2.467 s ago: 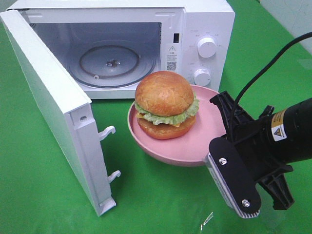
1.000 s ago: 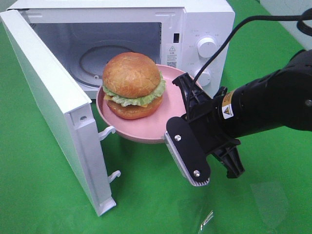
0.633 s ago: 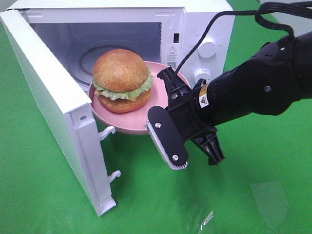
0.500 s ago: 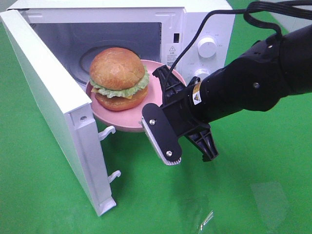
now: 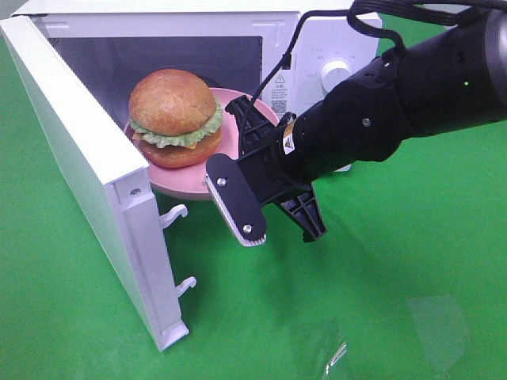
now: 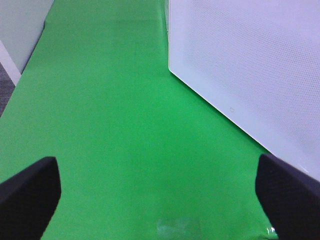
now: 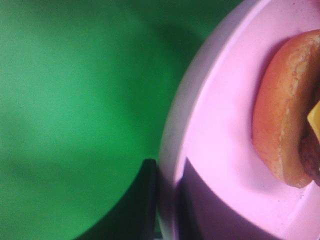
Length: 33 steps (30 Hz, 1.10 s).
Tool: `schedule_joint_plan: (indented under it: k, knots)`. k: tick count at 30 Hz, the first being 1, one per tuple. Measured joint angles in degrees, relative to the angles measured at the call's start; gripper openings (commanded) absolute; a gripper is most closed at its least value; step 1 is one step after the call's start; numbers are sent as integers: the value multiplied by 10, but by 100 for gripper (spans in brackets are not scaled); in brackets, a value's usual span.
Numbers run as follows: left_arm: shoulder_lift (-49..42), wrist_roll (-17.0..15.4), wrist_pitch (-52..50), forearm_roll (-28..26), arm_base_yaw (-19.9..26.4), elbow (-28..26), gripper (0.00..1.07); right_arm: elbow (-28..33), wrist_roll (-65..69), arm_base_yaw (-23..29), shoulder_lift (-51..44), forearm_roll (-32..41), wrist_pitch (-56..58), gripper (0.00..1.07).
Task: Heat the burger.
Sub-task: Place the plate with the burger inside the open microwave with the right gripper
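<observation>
A: Burger (image 5: pixel 175 117) where?
B: On the pink plate (image 5: pixel 234 136), at the open microwave's (image 5: pixel 317 39) mouth.
A: Hands?
B: Right hand (image 7: pixel 167 205) clamped on the plate rim. Left hand (image 6: pixel 160 195) wide, empty, over the table (image 6: pixel 125 125).

no word or number can be read clearly. the microwave (image 5: pixel 348 32) carries a white sticker (image 5: pixel 279 93) on its front panel, just right of the cavity, its print too small to read and partly hidden. faint grey marks above the upper knob (image 5: pixel 336 73) are unreadable. a small yellow warning label (image 5: pixel 289 144) with a black sign sits on the wrist behind the right gripper (image 5: pixel 228 170).
</observation>
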Motion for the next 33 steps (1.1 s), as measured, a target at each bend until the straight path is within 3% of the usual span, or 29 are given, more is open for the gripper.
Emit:
schedule_joint_plan:
  k: [19, 33]
  knots:
    - [0, 0, 0, 0, 0, 0, 98, -87, 14, 0, 61, -3, 37, 0]
    - [0, 0, 0, 0, 0, 0, 98, -186, 33, 0, 121, -3, 81, 0]
